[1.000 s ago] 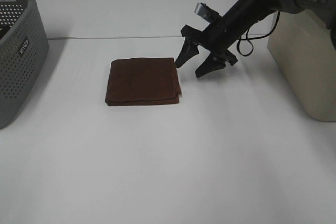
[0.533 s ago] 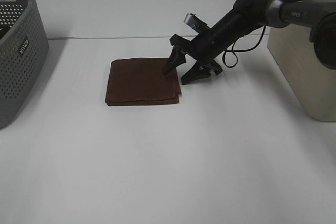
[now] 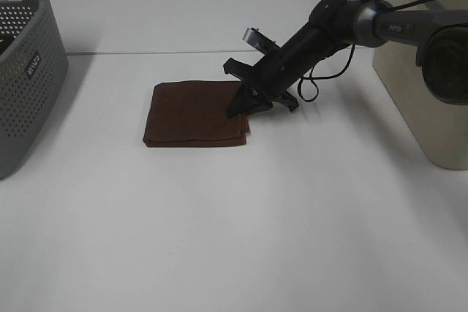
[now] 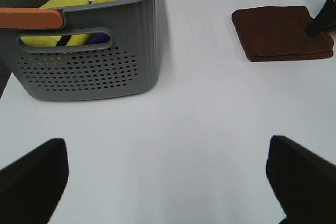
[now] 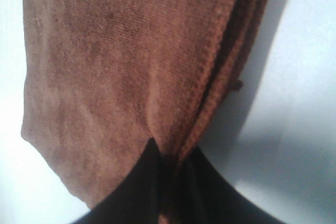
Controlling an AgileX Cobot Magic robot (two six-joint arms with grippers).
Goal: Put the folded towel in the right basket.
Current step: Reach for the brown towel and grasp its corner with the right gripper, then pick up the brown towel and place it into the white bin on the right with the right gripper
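Across the high view, a white bench (image 3: 234, 239) fills nearly everything. At its 3 o'clock edge stands the beige basket (image 3: 428, 93), solid-walled and partly cut off by the picture. At 9 to 10 o'clock sits a grey basket (image 3: 29, 100) with perforated sides; the left wrist view shows a yellow item (image 4: 79, 3) and something blue inside it. The brown towel (image 3: 191, 113) lies folded flat on the bench, just toward 11 o'clock from the middle and well apart from both baskets. The right end effector (image 3: 245, 104) reaches down to the towel's 3 o'clock edge, its fingers pinched together on the layered hem. The left end effector (image 4: 165, 145) hangs over bare bench with its fingers spread wide, holding nothing.
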